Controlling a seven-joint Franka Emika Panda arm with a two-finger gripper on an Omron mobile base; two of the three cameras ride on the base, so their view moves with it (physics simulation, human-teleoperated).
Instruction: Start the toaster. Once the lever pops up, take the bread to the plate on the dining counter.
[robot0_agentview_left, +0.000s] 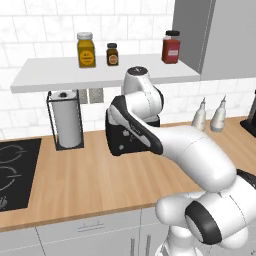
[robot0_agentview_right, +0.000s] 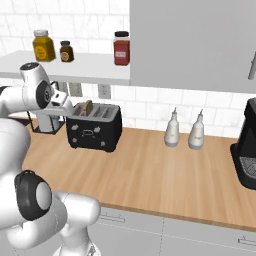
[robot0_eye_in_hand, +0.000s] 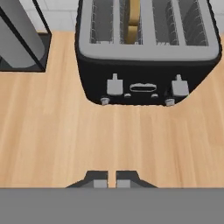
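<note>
the toaster (robot0_eye_in_hand: 146, 50) sits on the wood surface (robot0_eye_in_hand: 109, 140) against the tiled wall, its front with two grey levers and small knobs facing the hand camera, which suits a downward push from above. the bread (robot0_eye_in_hand: 132, 19) stands upright in one of the left-hand slots, its tan top poking above the silver-grey rim, and in the right base view it shows as a small brown tab at the toaster's left end (robot0_agentview_right: 88, 107). both levers sit at about the same height on the front face, and the left lever (robot0_eye_in_hand: 114, 85) looks to be the one serving the slot that holds the bread, so toasting is probably not yet started. the tool (robot0_eye_in_hand: 111, 178) hovers over bare wood in front of the toaster, well apart from it, its two dark tips nearly touching with just a thin slit between them and nothing gripped; a pinched tool makes a firm blunt point for pressing a lever. the likely next move is to go forward and down onto that left lever. a paper towel holder (robot0_eye_in_hand: 22, 37) stands just beside the toaster's left side, which leaves little room on that flank. two pale bottles (robot0_agentview_right: 172, 129) stand further along the surface, out of the way.
</note>
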